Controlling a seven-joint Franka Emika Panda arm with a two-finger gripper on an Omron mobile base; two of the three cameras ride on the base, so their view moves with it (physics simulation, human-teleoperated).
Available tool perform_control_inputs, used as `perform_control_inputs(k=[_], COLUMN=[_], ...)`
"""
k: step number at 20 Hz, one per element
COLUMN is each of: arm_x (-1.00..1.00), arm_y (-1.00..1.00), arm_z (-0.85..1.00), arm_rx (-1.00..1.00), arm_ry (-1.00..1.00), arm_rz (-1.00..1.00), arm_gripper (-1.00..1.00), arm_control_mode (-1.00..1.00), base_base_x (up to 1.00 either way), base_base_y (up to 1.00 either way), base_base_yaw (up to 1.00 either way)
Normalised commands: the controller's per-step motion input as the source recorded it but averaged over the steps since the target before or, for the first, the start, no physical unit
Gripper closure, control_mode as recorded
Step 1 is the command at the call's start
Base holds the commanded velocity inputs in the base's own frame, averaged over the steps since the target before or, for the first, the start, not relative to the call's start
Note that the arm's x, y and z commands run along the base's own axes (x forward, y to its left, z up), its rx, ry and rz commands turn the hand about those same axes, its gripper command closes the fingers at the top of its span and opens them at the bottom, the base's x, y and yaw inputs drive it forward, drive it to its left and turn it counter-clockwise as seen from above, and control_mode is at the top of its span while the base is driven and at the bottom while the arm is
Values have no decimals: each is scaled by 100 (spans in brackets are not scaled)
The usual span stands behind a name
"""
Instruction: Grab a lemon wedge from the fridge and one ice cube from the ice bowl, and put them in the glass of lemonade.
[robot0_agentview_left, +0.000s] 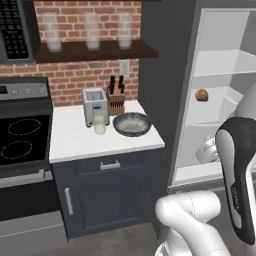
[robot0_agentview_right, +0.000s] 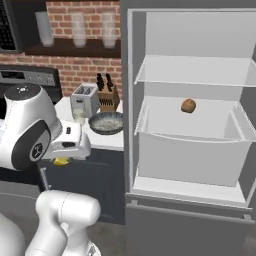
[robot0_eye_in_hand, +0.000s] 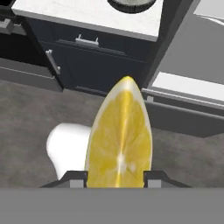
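My gripper (robot0_eye_in_hand: 114, 177) is shut on the lemon wedge (robot0_eye_in_hand: 120, 135), a bright yellow slice standing up between the two fingertips. From the right base view the wedge (robot0_agentview_right: 61, 161) peeks out under the hand, low in front of the counter cabinet. The fridge (robot0_agentview_right: 195, 35) stands open with white shelves. On the counter the ice bowl (robot0_agentview_left: 132, 124) sits right of the glass of lemonade (robot0_agentview_left: 99, 125); both also show in the right base view, bowl (robot0_agentview_right: 106, 122) and glass (robot0_agentview_right: 79, 116). The bowl's rim (robot0_eye_in_hand: 131, 4) is at the hand view's top edge.
A toaster (robot0_agentview_left: 95, 105) and knife block (robot0_agentview_left: 116, 97) stand behind the glass. A stove (robot0_agentview_left: 20, 135) is left of the counter. Frosted glasses line the shelf (robot0_agentview_left: 95, 50) above. An orange-brown lump (robot0_agentview_right: 188, 105) lies on a fridge shelf. Grey floor lies below the hand.
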Motion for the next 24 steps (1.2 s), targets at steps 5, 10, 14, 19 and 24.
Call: perform_control_inputs(k=[5, 10, 14, 19, 24], arm_x=[0, 0, 0, 0, 0], arm_y=[0, 0, 0, 0, 0], arm_z=[0, 0, 0, 0, 0], arm_rx=[0, 0, 0, 0, 0], arm_ry=[0, 0, 0, 0, 0], arm_rz=[0, 0, 0, 0, 0], arm_gripper=[100, 100, 100, 100, 100], arm_control_mode=[100, 100, 100, 100, 100], base_base_x=[42, 64, 48, 21, 21], base_base_y=[53, 45, 44, 41, 50], base_base_yaw=[0, 0, 0, 0, -2])
